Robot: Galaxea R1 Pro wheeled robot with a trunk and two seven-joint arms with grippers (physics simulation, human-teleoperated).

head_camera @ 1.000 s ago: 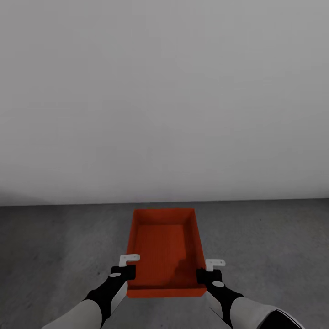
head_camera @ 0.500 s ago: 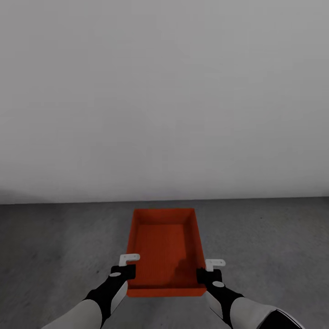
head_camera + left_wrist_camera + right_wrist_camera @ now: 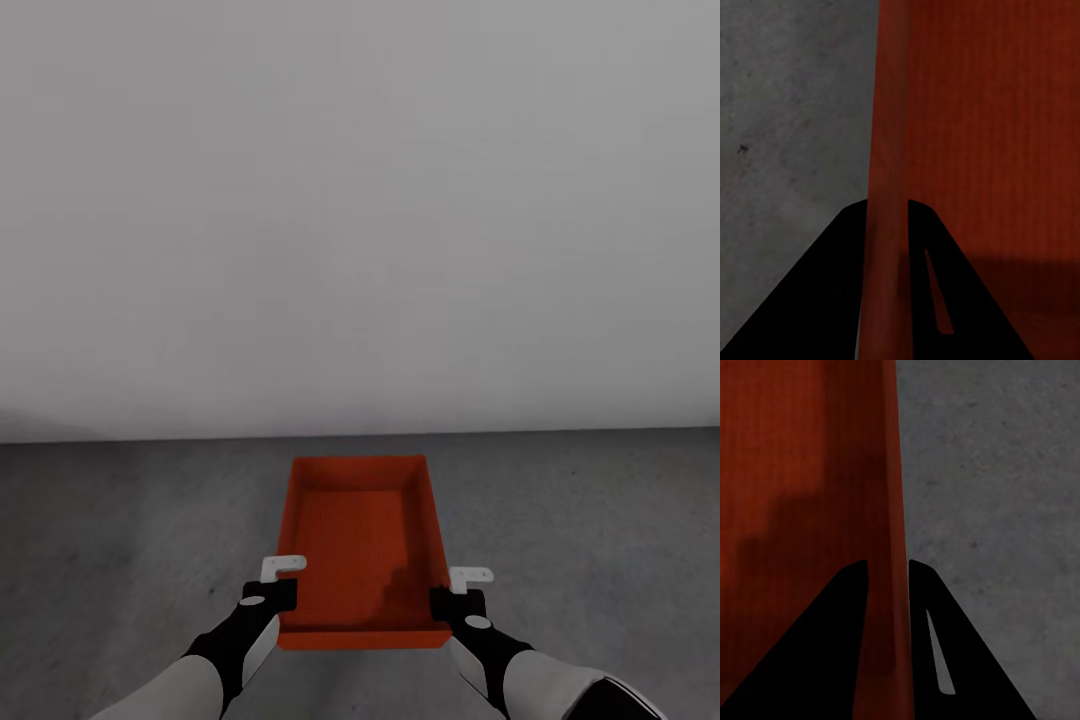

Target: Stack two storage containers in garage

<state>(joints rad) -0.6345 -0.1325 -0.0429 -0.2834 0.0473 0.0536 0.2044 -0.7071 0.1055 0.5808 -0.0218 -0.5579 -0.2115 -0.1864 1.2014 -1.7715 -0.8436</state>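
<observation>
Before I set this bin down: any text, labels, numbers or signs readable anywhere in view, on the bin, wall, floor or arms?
None: there is no readable text.
Storage container: plain orange-red walls, ribbed bottom, no label.
Wall: blank.
Floor: bare speckled concrete.
Left gripper and right gripper: no markings legible.

The wall-floor line (image 3: 360, 436) sits slightly higher; the view has tilted a touch.
</observation>
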